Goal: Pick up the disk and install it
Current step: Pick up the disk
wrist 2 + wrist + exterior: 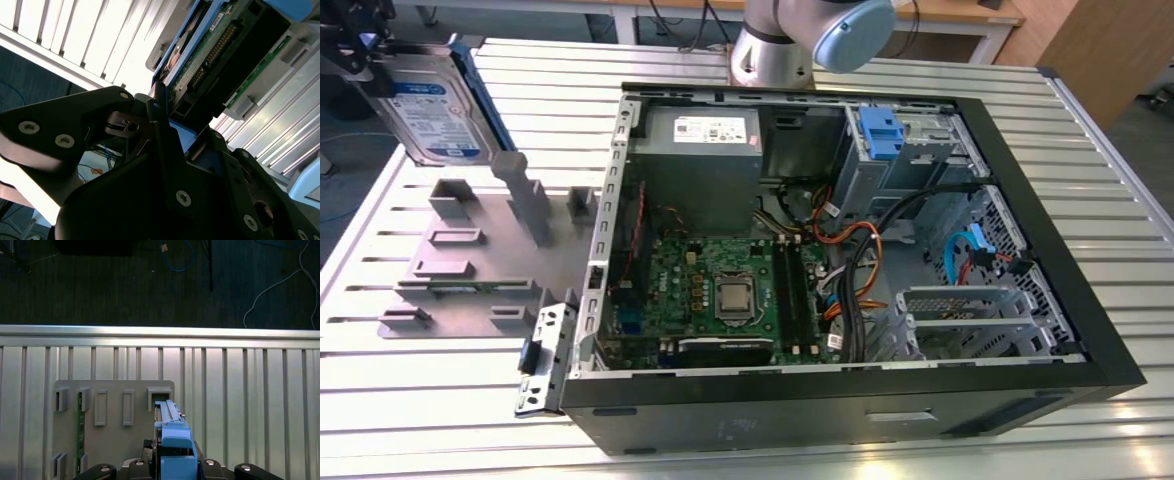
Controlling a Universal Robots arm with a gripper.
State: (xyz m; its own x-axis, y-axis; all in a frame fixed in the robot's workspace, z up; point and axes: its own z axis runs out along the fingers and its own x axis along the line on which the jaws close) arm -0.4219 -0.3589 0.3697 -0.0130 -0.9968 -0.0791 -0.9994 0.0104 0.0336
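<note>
The disk (438, 110), silver with a white-and-blue label and a blue side bracket, hangs tilted above the far end of the grey fixture plate (460, 265), at the exterior view's upper left. My gripper (376, 72) is shut on its upper end. The first wrist view looks down the disk's blue bracket (172, 437) between my fingers (102, 470), over the plate's slots (112, 407). In the second wrist view the disk's circuit-board side (225, 55) stands just beyond the black gripper body (165, 190).
An open computer case (1067, 250) lies on the slatted aluminium table (400, 410), with a motherboard (720, 290), a grey power-supply box (700, 140), a blue drive-bay latch (881, 130) and loose cables. The arm's base (781, 45) stands behind the case. A small metal bracket (540, 350) lies beside the case.
</note>
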